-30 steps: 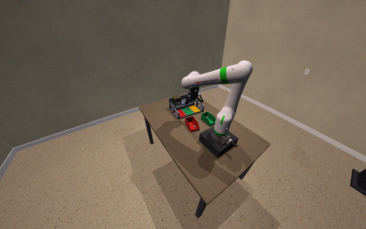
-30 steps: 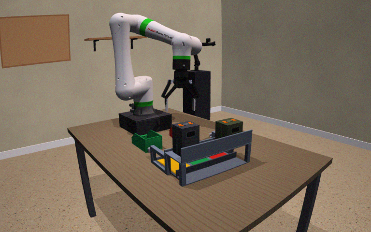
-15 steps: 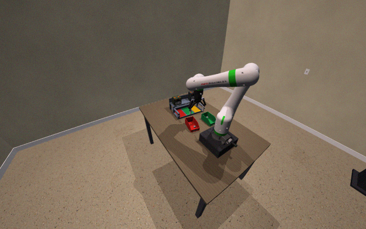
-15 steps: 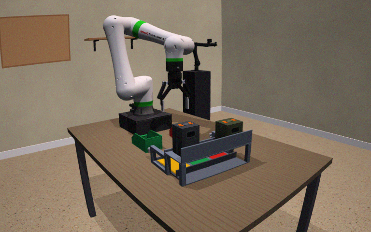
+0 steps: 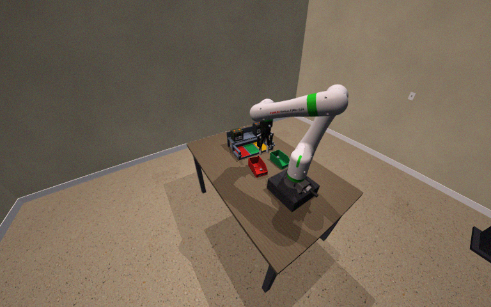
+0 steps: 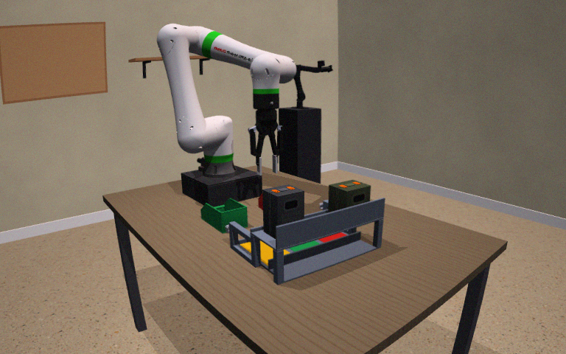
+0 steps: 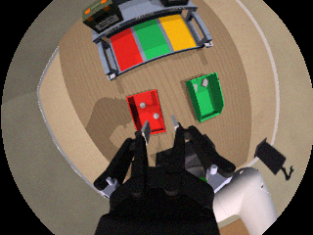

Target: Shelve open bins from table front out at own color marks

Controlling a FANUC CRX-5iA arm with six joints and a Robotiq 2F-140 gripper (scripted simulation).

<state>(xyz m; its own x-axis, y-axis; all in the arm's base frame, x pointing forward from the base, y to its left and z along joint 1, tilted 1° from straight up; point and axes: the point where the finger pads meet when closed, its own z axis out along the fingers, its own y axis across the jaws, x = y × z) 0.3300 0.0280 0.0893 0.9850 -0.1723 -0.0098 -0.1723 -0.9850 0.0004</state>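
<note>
The red bin point(image 5: 257, 165) and the green bin point(image 5: 279, 158) stand side by side on the table in front of the grey shelf point(image 5: 249, 144). In the wrist view the red bin point(image 7: 147, 110) holds small parts, and the green bin point(image 7: 205, 96) lies to its right. The shelf point(image 7: 151, 35) shows a red mark point(image 7: 127, 50), a green mark point(image 7: 152, 39) and a yellow mark point(image 7: 176, 31). My gripper point(image 6: 266, 161) hangs high above the table, pointing down over the red bin's near end point(image 7: 159, 128). Its fingers stand partly closed with a narrow gap and nothing between them.
A black box point(image 6: 284, 204) and a dark green box point(image 6: 349, 194) stand on the shelf's top board. A tall black stand point(image 6: 300, 139) is behind the table. The arm's base point(image 6: 221, 185) sits near the green bin point(image 6: 224, 214).
</note>
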